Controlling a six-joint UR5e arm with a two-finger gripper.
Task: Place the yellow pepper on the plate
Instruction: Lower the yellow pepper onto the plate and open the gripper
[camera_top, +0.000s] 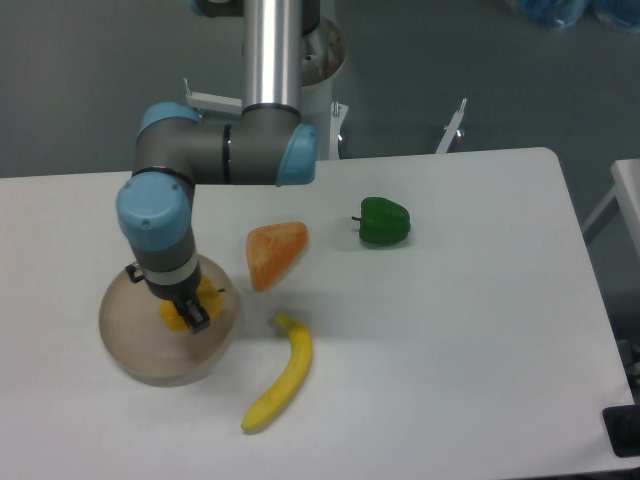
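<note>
Yellow pepper (178, 317) is over plate (140, 355) at table's (450, 320) 8 o'clock corner, mostly hidden by claw (192, 315) directly over it; can't tell if claw grips or is open. Banana (282, 376) lies at plate's 3 o'clock, orange wedge (273, 252) at 1 o'clock

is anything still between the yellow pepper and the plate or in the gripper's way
Nothing visible stands in the way. The yellow pepper is already over the plate, right at the gripper, which partly hides it. The banana and the orange wedge lie off to the side, outside the rim. Whether the fingers are clamped on the pepper cannot be told.
</note>
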